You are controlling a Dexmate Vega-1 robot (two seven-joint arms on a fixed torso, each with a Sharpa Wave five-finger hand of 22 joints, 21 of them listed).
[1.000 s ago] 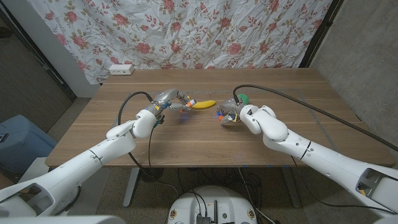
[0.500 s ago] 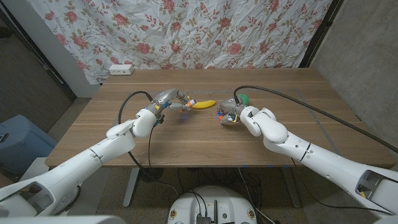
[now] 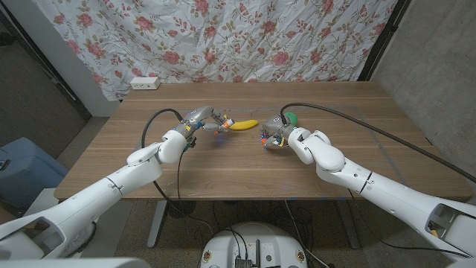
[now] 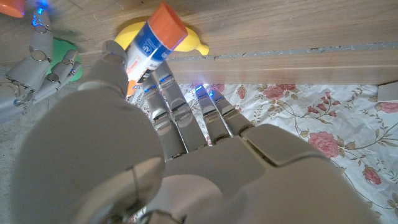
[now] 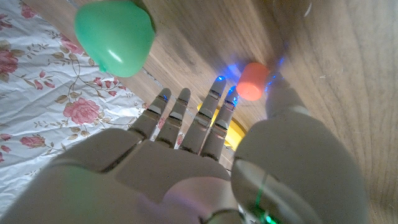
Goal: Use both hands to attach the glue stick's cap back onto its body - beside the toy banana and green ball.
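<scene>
Above the table, left hand [image 4: 155, 155] fingers grip the glue stick [image 4: 151, 42] (right hand [image 5: 205, 168] has its fingertips around its cap [image 5: 252, 81]).

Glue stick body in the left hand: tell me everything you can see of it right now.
The glue stick body is a white tube with blue label print and an orange end, plastic by its look. The left hand grips its lower part, so it sticks out tilted past the fingers. It is held up off the table, near the toy banana. No cap is on it.

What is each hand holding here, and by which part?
The left hand holds the glue stick by its lower body, orange end sticking out. The right hand has the orange cap between its fingertips; whether it holds it yet, and by which part, I cannot tell.
</scene>
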